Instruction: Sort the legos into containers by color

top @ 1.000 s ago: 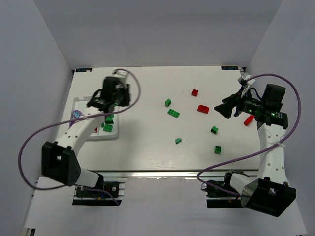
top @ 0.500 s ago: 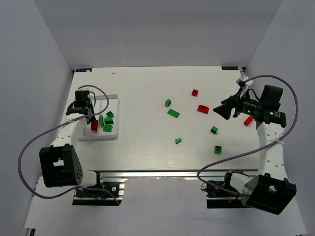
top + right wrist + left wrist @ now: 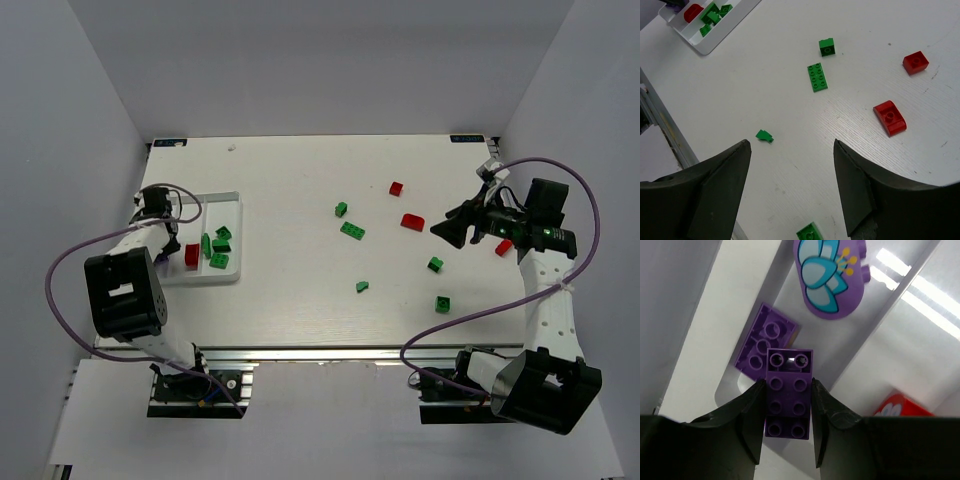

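Drop-off step: left gripper (image 3: 787,390) clamps a small purple studded plastic brick (image 3: 788,407) over the purple compartment of the shallow white divided tray (image 3: 228,198), so release looks due next; right gripper (image 3: 791,145) hangs part open near a red plastic brick.

Left claw (image 3: 787,390) over narrow tray (image 3: 705,335) compartment; flat purple brick (image 3: 762,342), rounded purple piece (image 3: 832,275) crowd floor.

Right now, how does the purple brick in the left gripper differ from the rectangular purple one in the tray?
The held brick is clamped in the left gripper; the loose brick lies in the tray. The held brick runs along the fingers; the loose brick sits skewed. Both are purple.
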Robot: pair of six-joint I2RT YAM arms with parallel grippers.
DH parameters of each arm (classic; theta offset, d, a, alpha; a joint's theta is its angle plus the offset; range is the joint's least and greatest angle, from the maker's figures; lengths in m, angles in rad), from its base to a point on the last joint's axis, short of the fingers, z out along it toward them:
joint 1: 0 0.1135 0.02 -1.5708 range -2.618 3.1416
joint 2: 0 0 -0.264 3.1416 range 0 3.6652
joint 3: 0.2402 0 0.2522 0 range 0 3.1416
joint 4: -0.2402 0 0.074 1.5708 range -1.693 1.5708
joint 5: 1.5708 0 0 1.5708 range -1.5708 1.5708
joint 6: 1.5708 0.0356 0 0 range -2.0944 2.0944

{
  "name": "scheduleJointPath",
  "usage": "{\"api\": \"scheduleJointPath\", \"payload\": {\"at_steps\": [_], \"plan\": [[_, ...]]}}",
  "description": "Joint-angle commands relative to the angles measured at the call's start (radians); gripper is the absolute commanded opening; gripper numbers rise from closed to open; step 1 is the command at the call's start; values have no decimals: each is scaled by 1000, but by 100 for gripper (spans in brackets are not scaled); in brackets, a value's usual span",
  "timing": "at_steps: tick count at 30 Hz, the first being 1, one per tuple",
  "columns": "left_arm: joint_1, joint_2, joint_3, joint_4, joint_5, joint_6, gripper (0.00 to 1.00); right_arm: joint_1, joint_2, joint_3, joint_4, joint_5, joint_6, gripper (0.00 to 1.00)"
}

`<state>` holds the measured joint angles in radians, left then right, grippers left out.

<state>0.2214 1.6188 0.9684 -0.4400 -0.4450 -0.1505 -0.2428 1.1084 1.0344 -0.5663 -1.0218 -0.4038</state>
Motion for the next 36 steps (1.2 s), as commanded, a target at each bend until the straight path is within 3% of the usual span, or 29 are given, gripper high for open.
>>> {"api": "scheduleJointPath", "payload": {"at_steps": [1,3,6,7,11,13,19,23,24,27,29,31,32,36], "plan": [[-2,16,70,29,-18,5,0,-3,5,-4,31,-31,-10,72],[-1,27,75,29,-15,-1,0,-3,8,-5,32,-27,-12,73],[-2,38,81,27,-32,-4,23,-4,11,-7,36,-24,-13,73],[-1,38,82,23,-37,-4,44,-3,11,-8,36,-24,-16,74],[-1,18,87,15,-50,-11,67,-3,10,-17,34,-23,-20,74],[-1,9,87,11,-46,-18,72,-4,10,-23,32,-24,-21,74],[-1,-94,99,-8,2,-53,72,5,27,-10,-24,-11,-101,75],[-1,-204,96,-9,129,-90,50,63,50,22,-69,70,-153,74],[-1,-226,92,-11,159,-124,37,79,53,29,-66,142,-147,73],[-4,-316,61,-3,290,-184,31,157,76,61,-37,358,-78,70],[-13,-385,41,15,380,-202,41,200,109,85,-37,481,-38,71],[-36,-425,24,23,400,-230,62,200,131,115,-20,653,9,72],[-60,-453,24,21,423,-230,67,198,148,119,-8,789,78,76],[-108,-499,14,12,515,-260,81,178,209,177,-39,1037,210,81]]}}
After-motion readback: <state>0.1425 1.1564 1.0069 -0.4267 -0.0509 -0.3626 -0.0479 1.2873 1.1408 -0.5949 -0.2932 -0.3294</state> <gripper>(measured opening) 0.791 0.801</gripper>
